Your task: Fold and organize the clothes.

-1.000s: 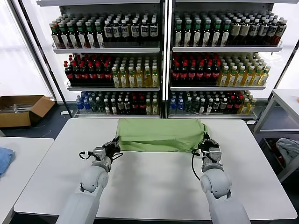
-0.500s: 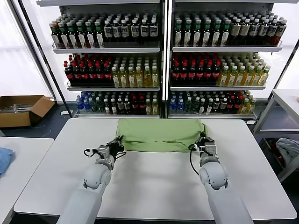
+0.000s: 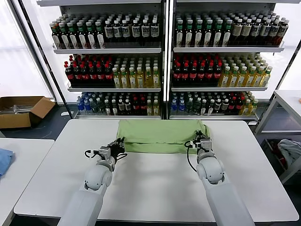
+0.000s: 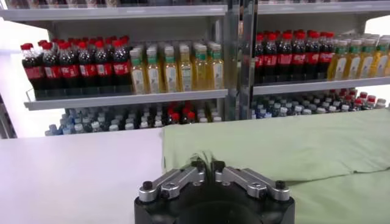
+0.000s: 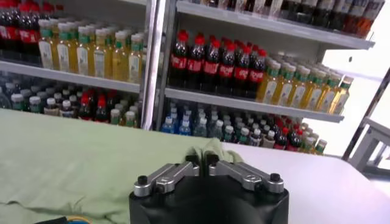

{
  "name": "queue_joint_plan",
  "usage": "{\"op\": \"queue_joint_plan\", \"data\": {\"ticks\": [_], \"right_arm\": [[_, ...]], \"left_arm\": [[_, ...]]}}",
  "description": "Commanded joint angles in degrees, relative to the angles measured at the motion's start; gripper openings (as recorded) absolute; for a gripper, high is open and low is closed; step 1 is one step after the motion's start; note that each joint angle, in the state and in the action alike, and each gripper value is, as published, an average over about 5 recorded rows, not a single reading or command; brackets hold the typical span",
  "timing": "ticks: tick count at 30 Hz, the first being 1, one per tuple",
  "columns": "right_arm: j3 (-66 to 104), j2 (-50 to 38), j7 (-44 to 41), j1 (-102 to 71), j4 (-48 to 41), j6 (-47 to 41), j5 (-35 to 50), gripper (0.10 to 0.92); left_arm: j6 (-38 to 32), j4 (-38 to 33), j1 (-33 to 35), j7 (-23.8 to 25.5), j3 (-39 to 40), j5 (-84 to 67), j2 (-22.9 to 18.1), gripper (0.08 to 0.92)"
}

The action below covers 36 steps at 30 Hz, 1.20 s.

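Both grippers stayed at the near edge of the folded green shirt (image 3: 160, 136) at the table's (image 3: 155, 188) far edge. Left gripper (image 3: 118, 147) and right gripper (image 3: 201, 140) release shirt corners.

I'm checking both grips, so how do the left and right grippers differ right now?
The left gripper sits at the light green fabric shirt's left corner, the right gripper at its right corner. The left arm angles inward; the right points nearly straight ahead. Both hover over the white table at the shirt's near edge.
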Motion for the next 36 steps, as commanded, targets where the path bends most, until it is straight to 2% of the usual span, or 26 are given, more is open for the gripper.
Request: {"op": "queue_joint_plan", "data": {"ticks": [1, 7, 13, 16, 19, 36], "right_arm": [[0.58, 1.45, 5.96, 1.18, -0.37, 0.67, 6.55, 0.431], [1.01, 0.78, 7.56, 0.74, 3.08, 0.81, 5.86, 0.605], [3.74, -1.11, 6.55, -5.83, 10.67, -1.77, 3.59, 0.772], [5.66, -2.41, 5.73, -10.58, 13.33, -2.11, 2.95, 0.813], [7.33, -3.45, 5.05, -14.45, 14.23, -2.05, 2.78, 0.821], [7.41, -4.35, 3.67, -15.87, 11.47, -2.32, 3.42, 0.823]], "left_arm": [[1.81, -2.41, 0.8, -1.08, -0.62, 0.08, 0.14, 0.326], [3.22, -5.72, 2.75, -1.29, -0.95, 0.21, 0.3, 0.499], [3.81, -9.12, 5.53, -1.12, -1.59, 0.79, 0.74, 0.673], [3.89, -9.42, 6.37, -1.14, -2.07, 1.37, 1.03, 0.755], [4.07, -9.13, 6.69, -1.43, -2.54, 1.62, 1.15, 0.808], [4.54, -6.26, 5.41, -1.25, -1.89, 2.83, 1.24, 0.823]]}}
